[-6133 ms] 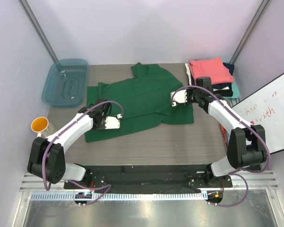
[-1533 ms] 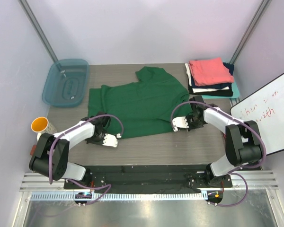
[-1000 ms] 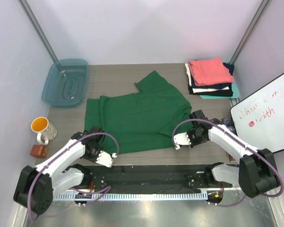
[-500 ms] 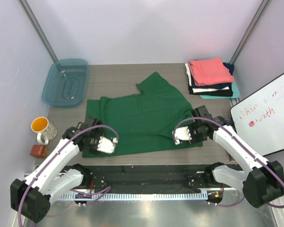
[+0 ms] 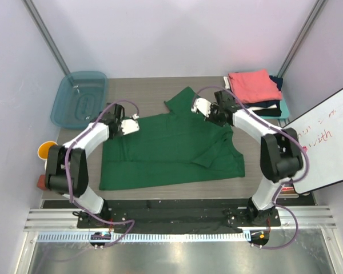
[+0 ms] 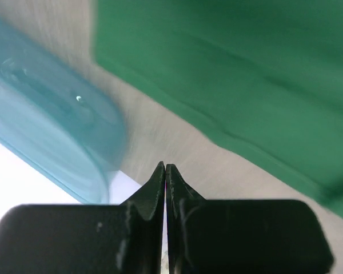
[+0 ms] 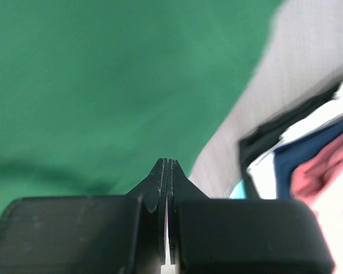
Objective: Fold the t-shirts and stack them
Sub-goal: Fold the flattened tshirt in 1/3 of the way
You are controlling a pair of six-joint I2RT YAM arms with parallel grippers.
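The dark green t-shirt (image 5: 171, 151) lies spread flat in the middle of the table, with one sleeve folded over at its right side. My left gripper (image 5: 130, 125) is shut and empty above the shirt's far left edge, which shows in the left wrist view (image 6: 246, 74). My right gripper (image 5: 201, 107) is shut and empty above the shirt's far right part, which fills the right wrist view (image 7: 103, 85). The stack of folded t-shirts (image 5: 254, 91), coral-pink on top, sits at the far right and also shows in the right wrist view (image 7: 314, 160).
A translucent teal tub (image 5: 80, 98) stands at the far left and also shows in the left wrist view (image 6: 40, 131). An orange-lined mug (image 5: 46, 150) sits at the left edge. A whiteboard (image 5: 326, 137) leans at the right.
Both grippers have left the shirt's near hem and moved to its far side, shut and empty. The shirt now lies spread further toward the front edge.
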